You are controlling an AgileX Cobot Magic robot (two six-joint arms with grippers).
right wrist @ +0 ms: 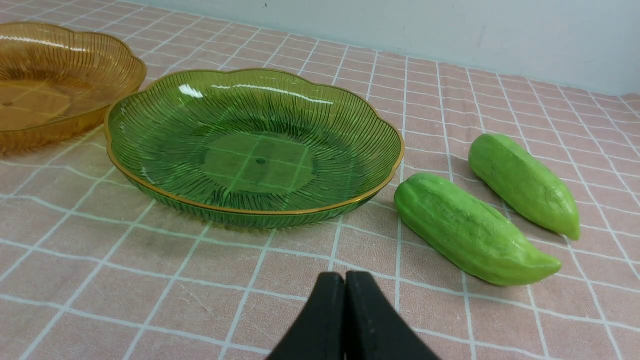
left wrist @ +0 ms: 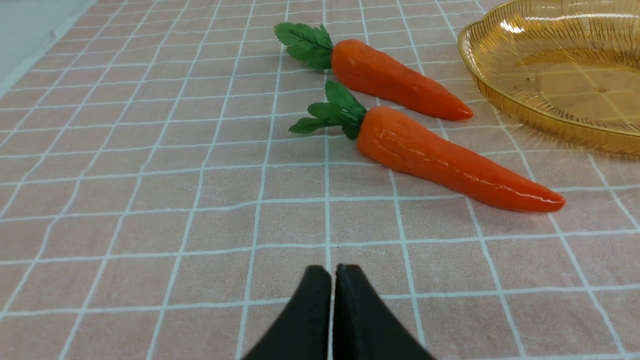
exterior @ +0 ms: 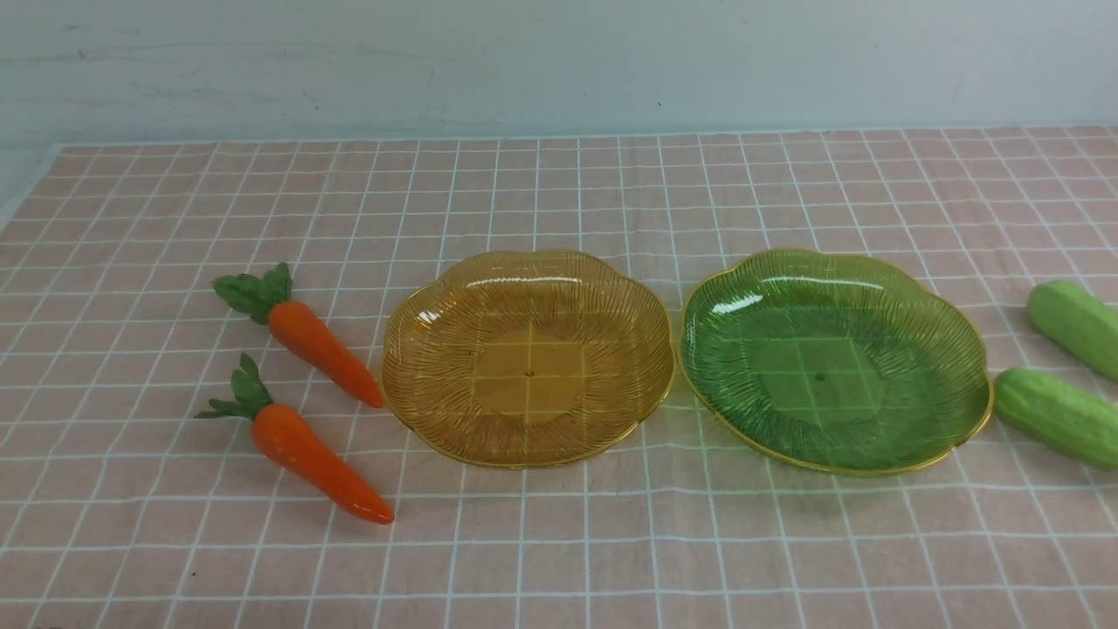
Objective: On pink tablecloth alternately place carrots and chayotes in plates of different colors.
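- Two plates sit side by side mid-cloth on the pink tablecloth (exterior: 559, 542). One is the amber-yellow plate (exterior: 454, 288) on the left and one is the green plate (exterior: 917, 306) on the right, with their rims almost touching.
- Two carrots lie on the cloth left of the amber-yellow plate, roughly parallel, with their leafy tops pointing away from it. The far carrot (exterior: 319, 342) has its tip right at the plate's rim. The near carrot (exterior: 314, 459) lies closer to the robot, just clear of the rim.
- Two chayotes lie on the cloth right of the green plate. The near chayote (exterior: 1052, 415) has its end just beside the rim, and the far chayote (exterior: 1079, 325) lies behind it.
- Two grippers show only in their wrist views. The left gripper (left wrist: 332, 270) is clenched on nothing above bare cloth near the carrots. The right gripper (right wrist: 345, 277) is likewise clenched and empty, near the chayotes.
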